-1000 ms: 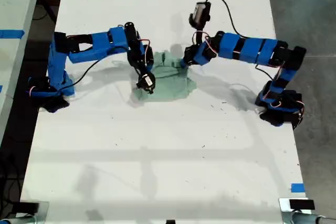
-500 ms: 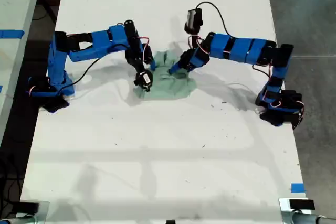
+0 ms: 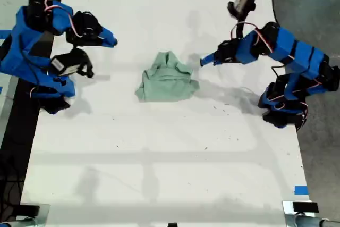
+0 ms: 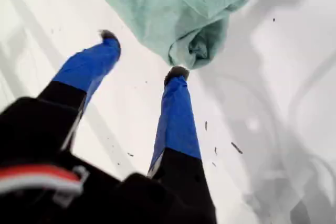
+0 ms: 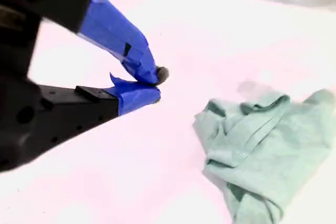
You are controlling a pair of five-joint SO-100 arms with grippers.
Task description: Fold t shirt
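Observation:
The t shirt (image 3: 166,81) is a pale mint-green bundle, folded over itself and wrinkled, lying on the white table (image 3: 159,158) between the two arms. My first gripper (image 4: 143,53) is open with nothing in it, and its fingertips stop just short of a rolled edge of the t shirt (image 4: 178,9). In the exterior view it (image 3: 204,61) is just off the shirt's right side. My second gripper (image 5: 157,85) is shut on nothing and stands apart from the t shirt (image 5: 262,150). It (image 3: 111,41) hangs raised at the exterior view's left.
The arm bases stand at the table's two long edges in the exterior view, at its left (image 3: 48,97) and its right (image 3: 284,110). A strip of blue tape (image 3: 300,190) marks the near right corner. Beyond the left edge is a dark gap and another table (image 3: 13,3).
Both grippers have let go of the t shirt and pulled back from it, one arm far to the exterior view's left and up, the other to its right. The shirt lies still.

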